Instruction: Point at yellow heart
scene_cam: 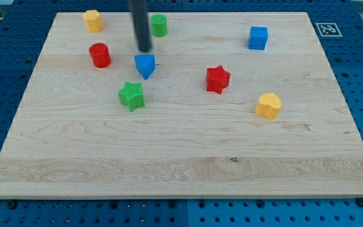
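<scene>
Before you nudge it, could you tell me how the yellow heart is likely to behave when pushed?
The yellow heart looks squat and flat-based, so it should slide rather than tip or roll. It seems a small rigid block, probably light. Its lobed outline may make it turn if pushed off-centre. The board looks smooth. My tip is far off, just above the blue block.

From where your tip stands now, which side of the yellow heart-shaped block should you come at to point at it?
No gripping here: my tip only touches. The yellow heart-shaped block lies far toward the view's right and lower. Come at its left face, passing below the red star-shaped block, which sits near the straight path.
</scene>
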